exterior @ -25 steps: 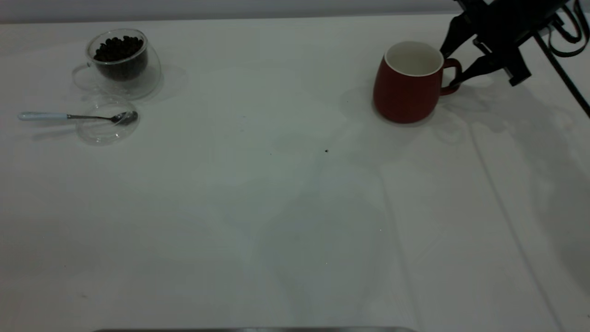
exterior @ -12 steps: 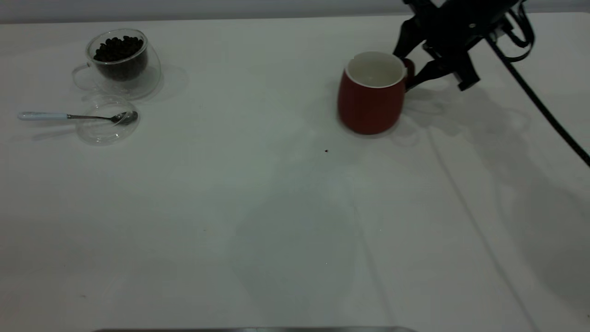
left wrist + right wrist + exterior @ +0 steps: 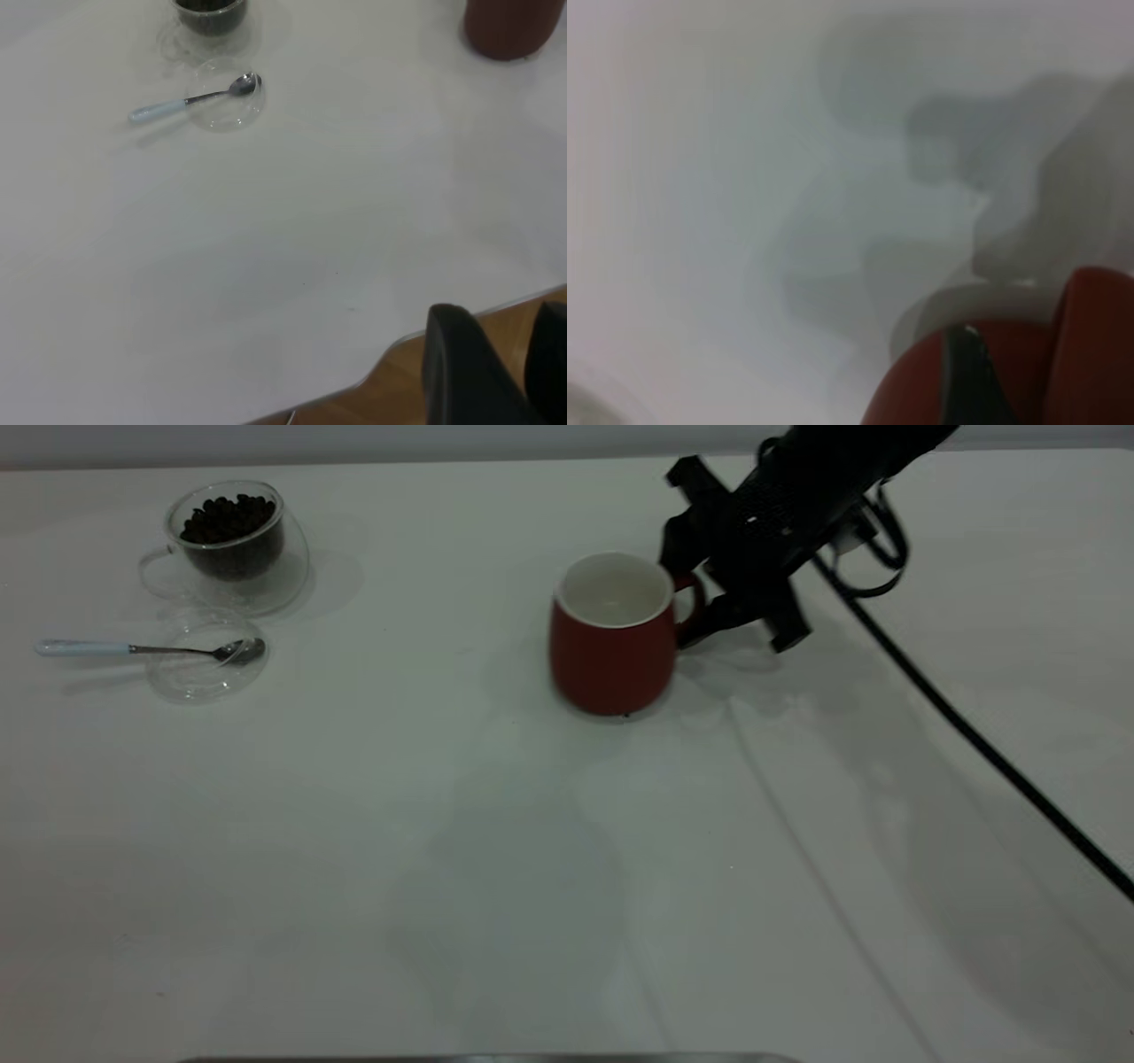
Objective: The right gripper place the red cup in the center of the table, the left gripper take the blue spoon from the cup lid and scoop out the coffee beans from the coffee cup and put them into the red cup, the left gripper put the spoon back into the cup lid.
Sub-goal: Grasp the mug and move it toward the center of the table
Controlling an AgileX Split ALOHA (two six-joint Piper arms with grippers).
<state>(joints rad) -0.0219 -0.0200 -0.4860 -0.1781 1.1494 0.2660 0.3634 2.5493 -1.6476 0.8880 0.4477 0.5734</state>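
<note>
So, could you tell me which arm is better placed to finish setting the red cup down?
Right: the right gripper is already pushing the red cup at its handle, near the table centre.

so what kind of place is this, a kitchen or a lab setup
Likely a lab test bench, not a kitchen: a bare white table, a black right gripper pushing a dark red ceramic mug at its handle, and a clear glass cup of coffee beans.

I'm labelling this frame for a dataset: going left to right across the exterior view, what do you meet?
blue spoon handle → coffee cup with coffee beans → red cup → right gripper at the cup's handle.
</note>
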